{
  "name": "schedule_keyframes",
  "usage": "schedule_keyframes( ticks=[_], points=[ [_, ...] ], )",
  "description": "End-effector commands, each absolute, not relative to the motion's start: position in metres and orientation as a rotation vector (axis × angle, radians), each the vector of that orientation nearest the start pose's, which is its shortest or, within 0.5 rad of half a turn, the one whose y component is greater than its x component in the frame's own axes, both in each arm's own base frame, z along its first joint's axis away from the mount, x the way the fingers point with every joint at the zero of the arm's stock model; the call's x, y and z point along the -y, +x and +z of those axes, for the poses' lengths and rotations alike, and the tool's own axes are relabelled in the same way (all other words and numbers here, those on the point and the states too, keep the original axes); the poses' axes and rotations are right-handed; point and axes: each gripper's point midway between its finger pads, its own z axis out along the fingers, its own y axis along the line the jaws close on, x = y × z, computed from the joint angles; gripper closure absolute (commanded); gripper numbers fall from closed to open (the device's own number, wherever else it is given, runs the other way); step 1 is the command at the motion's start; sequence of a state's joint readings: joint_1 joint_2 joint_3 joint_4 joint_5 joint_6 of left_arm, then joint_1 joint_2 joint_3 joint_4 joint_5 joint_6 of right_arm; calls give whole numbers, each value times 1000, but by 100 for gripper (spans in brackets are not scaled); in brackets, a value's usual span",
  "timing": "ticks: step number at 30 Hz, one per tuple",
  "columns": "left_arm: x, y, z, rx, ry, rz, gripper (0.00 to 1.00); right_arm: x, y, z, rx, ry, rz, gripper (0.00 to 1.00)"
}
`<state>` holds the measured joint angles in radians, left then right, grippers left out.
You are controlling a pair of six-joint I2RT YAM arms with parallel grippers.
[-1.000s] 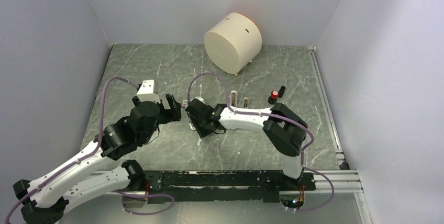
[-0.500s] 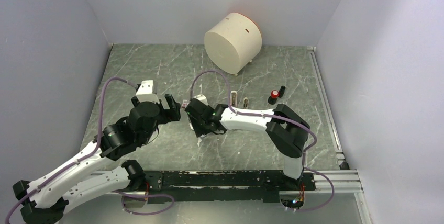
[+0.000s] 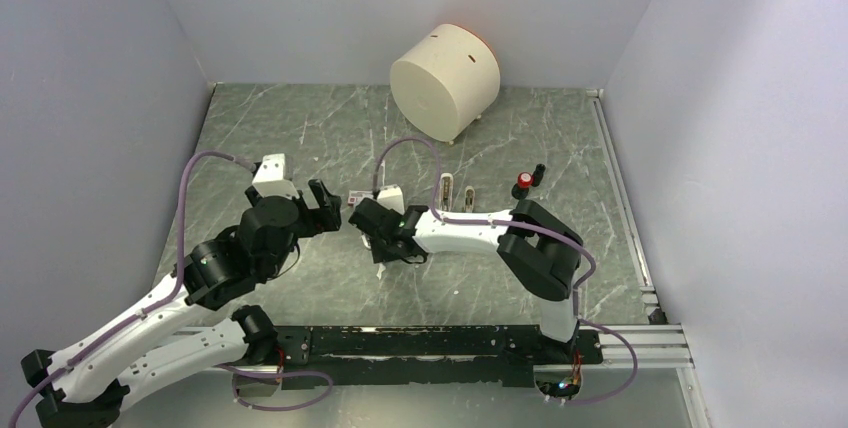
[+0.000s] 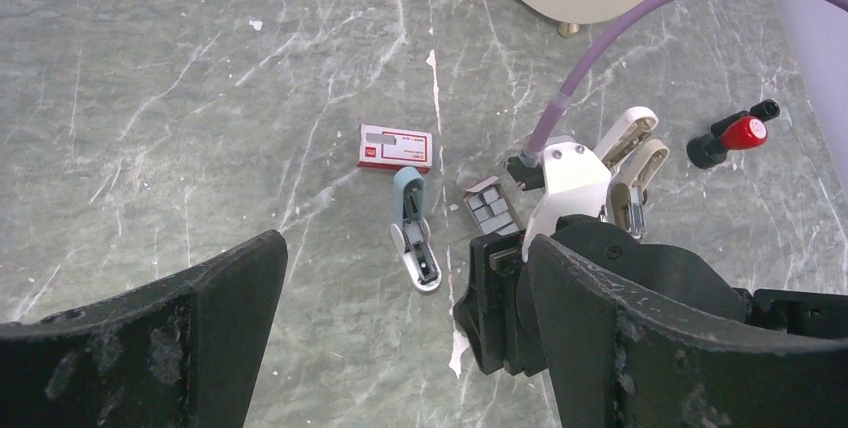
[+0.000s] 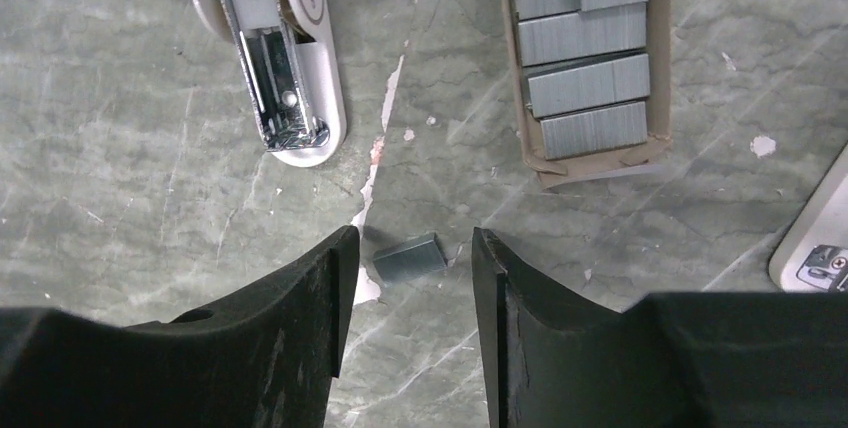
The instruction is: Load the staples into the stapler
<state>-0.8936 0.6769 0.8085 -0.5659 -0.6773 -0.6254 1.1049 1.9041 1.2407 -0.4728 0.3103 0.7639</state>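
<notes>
The stapler [image 5: 280,68], light blue and white, lies flipped open on the marble table with its metal channel facing up. To its right, a cardboard tray [image 5: 585,163] holds several grey strips of staples [image 5: 585,83]. One loose strip of staples [image 5: 410,256] lies flat on the table between the tips of my right gripper [image 5: 412,240], which is open and touches nothing. My left gripper [image 4: 405,278] hovers wide open and empty, looking down on the stapler [image 4: 415,238] and the tray [image 4: 492,208]. From above, the right gripper [image 3: 372,238] faces the left gripper [image 3: 325,210].
A red-and-white box [image 4: 396,147] lies just beyond the stapler. Two other staplers [image 4: 630,163] and a red-capped black piece [image 4: 735,135] sit to the right. A large cream cylinder [image 3: 445,78] stands at the back. Grey walls close in the table.
Both wrists have barely moved sideways. The right arm's wrist has turned a little over the same spot.
</notes>
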Motion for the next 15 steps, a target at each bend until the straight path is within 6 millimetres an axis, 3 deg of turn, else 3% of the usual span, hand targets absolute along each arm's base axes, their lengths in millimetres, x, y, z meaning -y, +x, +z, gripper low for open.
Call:
schedule_keyframes(
  ticks=[1,7,15],
  points=[
    [124,223,245,-1904,-196,-326,5,-359,220,24,-2566,-243,188,50],
    [124,223,248,-1892,-200,-334,5,-350,217,15,-2593,-236,116,51],
    [128,224,245,-1902,-188,-335,5,-335,196,7,-2681,-296,82,52]
  ],
)
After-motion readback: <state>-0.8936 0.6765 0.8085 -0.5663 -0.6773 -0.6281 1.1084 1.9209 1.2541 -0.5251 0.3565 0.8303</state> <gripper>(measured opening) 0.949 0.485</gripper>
